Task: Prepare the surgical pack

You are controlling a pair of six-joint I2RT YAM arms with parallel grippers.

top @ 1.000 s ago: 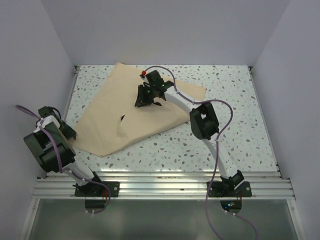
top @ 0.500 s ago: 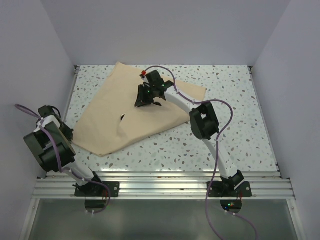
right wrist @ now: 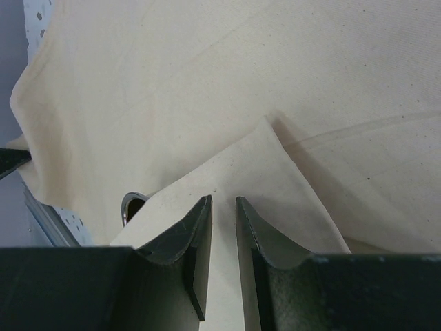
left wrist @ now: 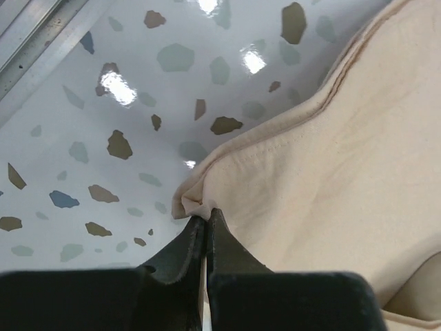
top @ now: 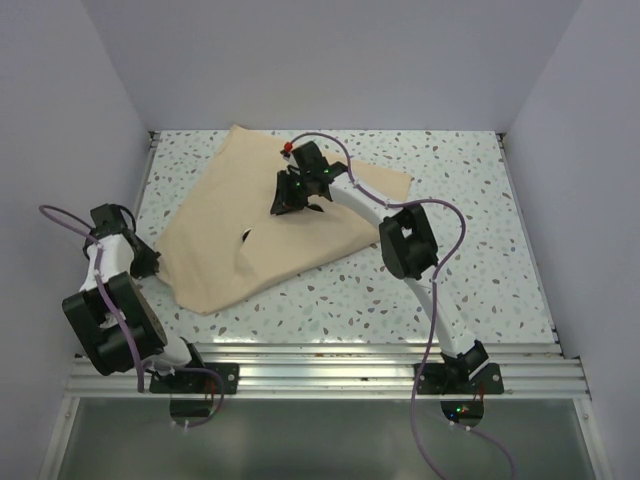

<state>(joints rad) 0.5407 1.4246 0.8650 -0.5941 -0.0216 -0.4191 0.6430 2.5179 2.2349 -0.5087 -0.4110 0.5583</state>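
Now the left gripper (left wrist: pixel 206 216) has clamped onto the wrap sheet (left wrist: pixel 331 158) corner, ready for folding; the right gripper (right wrist: pixel 222 205) stands slightly parted above a flap (right wrist: pixel 265 172).

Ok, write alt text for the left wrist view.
The left tool, closed, pinches the puckered corner of a tan wrap sheet lying on a white speckled table. A metal rail crosses the top left corner.

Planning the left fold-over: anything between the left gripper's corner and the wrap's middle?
Yes. The left gripper pinches the wrap's left corner. The cloth between is bare, but the right gripper sits low over the flap at the middle, right on that path. The tray's edge peeks from under the flap.
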